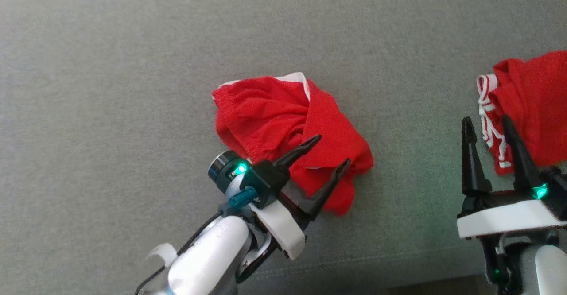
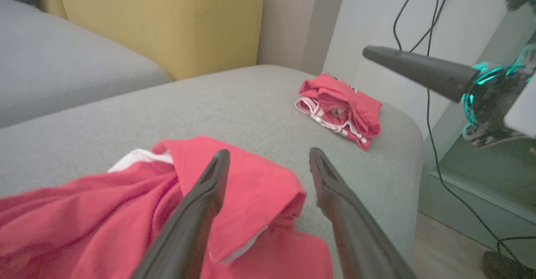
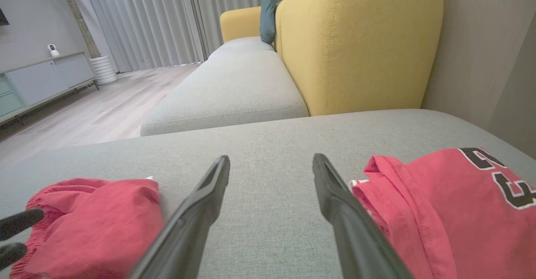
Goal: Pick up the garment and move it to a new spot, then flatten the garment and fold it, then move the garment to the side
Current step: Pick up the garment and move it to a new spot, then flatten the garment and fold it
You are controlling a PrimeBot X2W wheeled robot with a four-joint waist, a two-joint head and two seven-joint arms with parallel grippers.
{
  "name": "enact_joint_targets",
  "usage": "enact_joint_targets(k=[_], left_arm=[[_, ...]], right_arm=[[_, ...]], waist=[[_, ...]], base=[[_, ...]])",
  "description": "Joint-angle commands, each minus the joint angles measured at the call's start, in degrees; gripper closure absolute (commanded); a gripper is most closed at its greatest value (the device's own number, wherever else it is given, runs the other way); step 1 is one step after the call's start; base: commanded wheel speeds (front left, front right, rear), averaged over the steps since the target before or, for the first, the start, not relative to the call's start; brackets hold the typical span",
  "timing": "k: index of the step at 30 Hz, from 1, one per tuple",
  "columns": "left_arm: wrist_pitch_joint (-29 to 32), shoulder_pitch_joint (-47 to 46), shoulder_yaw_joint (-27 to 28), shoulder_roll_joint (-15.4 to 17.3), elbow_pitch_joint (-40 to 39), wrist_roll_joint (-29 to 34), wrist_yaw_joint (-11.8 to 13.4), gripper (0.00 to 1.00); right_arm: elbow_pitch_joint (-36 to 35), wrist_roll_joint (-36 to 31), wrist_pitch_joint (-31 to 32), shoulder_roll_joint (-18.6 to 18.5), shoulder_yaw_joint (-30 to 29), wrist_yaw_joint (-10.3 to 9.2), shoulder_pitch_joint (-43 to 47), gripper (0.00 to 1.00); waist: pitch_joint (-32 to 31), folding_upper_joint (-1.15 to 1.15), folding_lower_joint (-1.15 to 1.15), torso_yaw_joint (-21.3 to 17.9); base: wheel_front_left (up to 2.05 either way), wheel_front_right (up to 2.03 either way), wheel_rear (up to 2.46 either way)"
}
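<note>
Currently, the garment [image 1: 283, 122] lies crumpled near the middle of the grey cushion [image 1: 110, 109]. It is red cloth with a white band showing on the side toward the cushion's rear. No part of it is lifted off the cushion.

My left gripper [image 1: 331, 149] is positioned over the middle of the cushion, above the part of the garment nearest the cushion's front edge. Its jaws are spread wide and hold nothing. In the left wrist view, one of the fingers [image 2: 201, 203] is over the red cloth and the other is over bare cushion fabric just beside the cloth's edge. Whether either tip touches the cloth cannot be determined.

My right gripper [image 1: 485, 118] is positioned toward the cushion's right end, fingers pointing at the cushion's rear. Its jaws are likewise spread wide and empty, with bare cushion fabric visible between them in the right wrist view.

A second red garment [image 1: 531, 104] rests at the right end of the cushion, bunched, with white-trimmed edging facing the cushion's middle and black numerals on its upper face. It is well apart from the task garment.

A yellow backrest [image 3: 356, 44] stands behind the cushion's rear edge. Dark cables [image 2: 427, 103] hang beyond the cushion's right end.
</note>
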Motion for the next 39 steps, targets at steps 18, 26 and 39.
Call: enact_joint_targets(k=[18,26,39], left_arm=[[-1.6,11.9,23.9,6.9,-13.6,-2.8,12.1,0.0],[-1.6,17.3,28.4,9.8,-14.1,-3.1,12.8,0.0],[-1.5,20.8,28.6,11.2,-15.1,-3.3,13.3,0.0]], right_arm=[[-1.9,-0.7,3.2,-0.3,1.0,-0.04,3.0,0.0],[-1.6,-0.3,3.7,-0.3,1.5,-0.04,5.2,0.0],[-2.0,0.6,3.7,-0.3,0.9,-0.04,8.3,0.0]], waist=[[-10.3,0.0,0.0,7.8],[-12.4,0.0,0.0,8.1],[-14.6,0.0,0.0,7.6]], base=[[0.0,0.0,0.0],[0.0,0.0,0.0],[0.0,0.0,0.0]])
